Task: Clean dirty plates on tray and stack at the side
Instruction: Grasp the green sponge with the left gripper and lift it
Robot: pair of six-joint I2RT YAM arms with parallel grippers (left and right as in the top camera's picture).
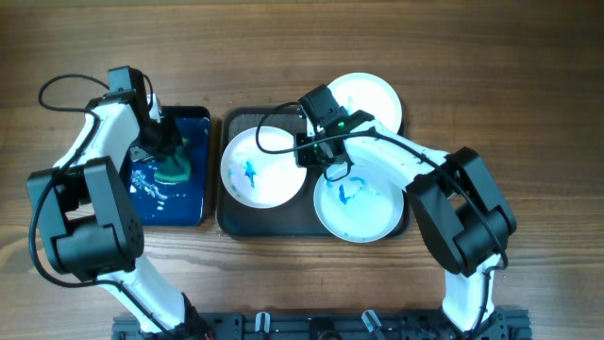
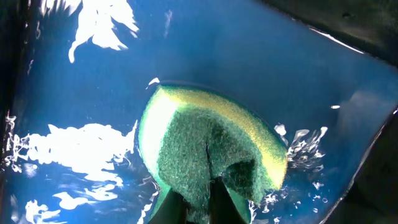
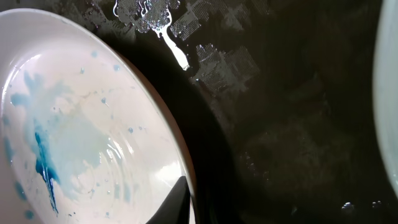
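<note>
A black tray (image 1: 236, 217) holds two white plates with blue stains: one at the left (image 1: 274, 184) and one at the right (image 1: 373, 212). A clean white plate (image 1: 373, 94) lies behind the tray. My left gripper (image 1: 168, 156) is shut on a green and yellow sponge (image 2: 211, 149) in the blue water basin (image 1: 193, 203). My right gripper (image 1: 310, 151) grips the right rim of the left plate (image 3: 81, 137), one finger (image 3: 177, 202) inside the rim, the other hidden below it.
The basin's water (image 2: 81, 143) ripples round the sponge. The wet black tray floor (image 3: 292, 112) lies beside the held plate. Bare wooden table (image 1: 528, 113) surrounds tray and basin.
</note>
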